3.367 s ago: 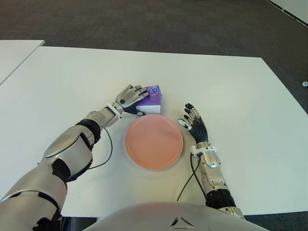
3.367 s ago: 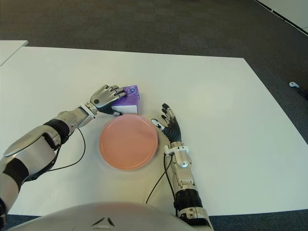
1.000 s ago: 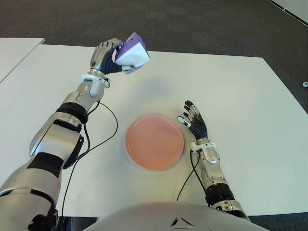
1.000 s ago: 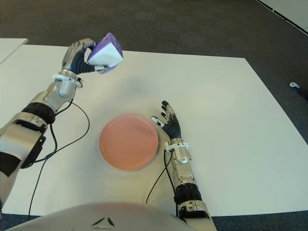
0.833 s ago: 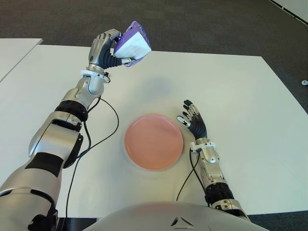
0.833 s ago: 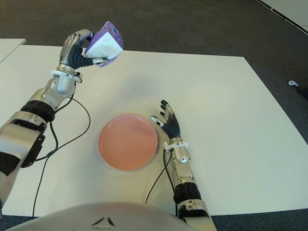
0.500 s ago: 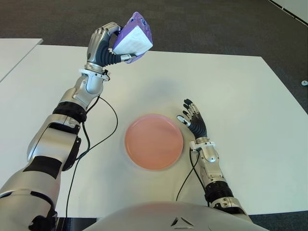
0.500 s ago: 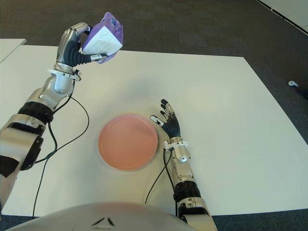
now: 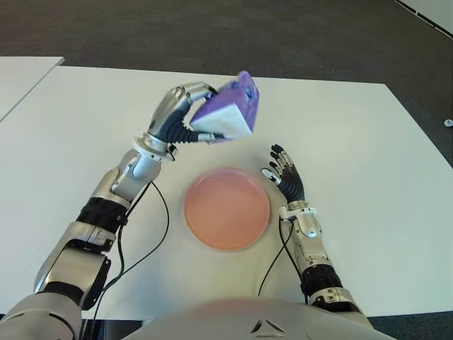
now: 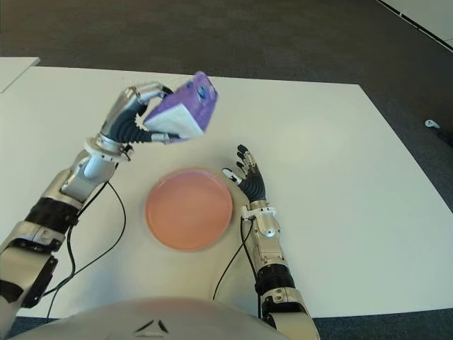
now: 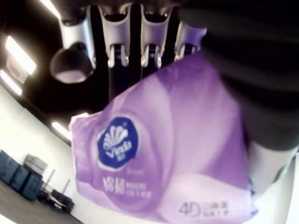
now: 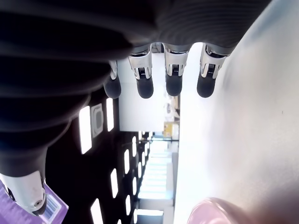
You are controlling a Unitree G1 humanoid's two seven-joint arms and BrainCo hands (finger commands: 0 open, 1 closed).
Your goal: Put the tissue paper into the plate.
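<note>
A purple and white tissue pack (image 9: 228,113) hangs in the air, gripped by my left hand (image 9: 185,117), above and just beyond the far edge of the pink plate (image 9: 226,208). The left wrist view shows the tissue pack (image 11: 163,158) close up with the fingers (image 11: 116,46) wrapped round it. The plate lies bare on the white table (image 9: 354,142). My right hand (image 9: 283,173) shows just to the right of the plate, fingers spread and holding nothing. The right wrist view shows its straight fingers (image 12: 174,70) and a bit of the plate's rim (image 12: 215,211).
A black cable (image 9: 138,244) runs from my left arm across the table to the left of the plate. Another white table (image 9: 21,78) stands at the far left. Dark carpet (image 9: 283,35) lies beyond the table's far edge.
My left hand has lifted the tissue pack up high from the table just beyond the plate's far edge. The right hand stays put.
</note>
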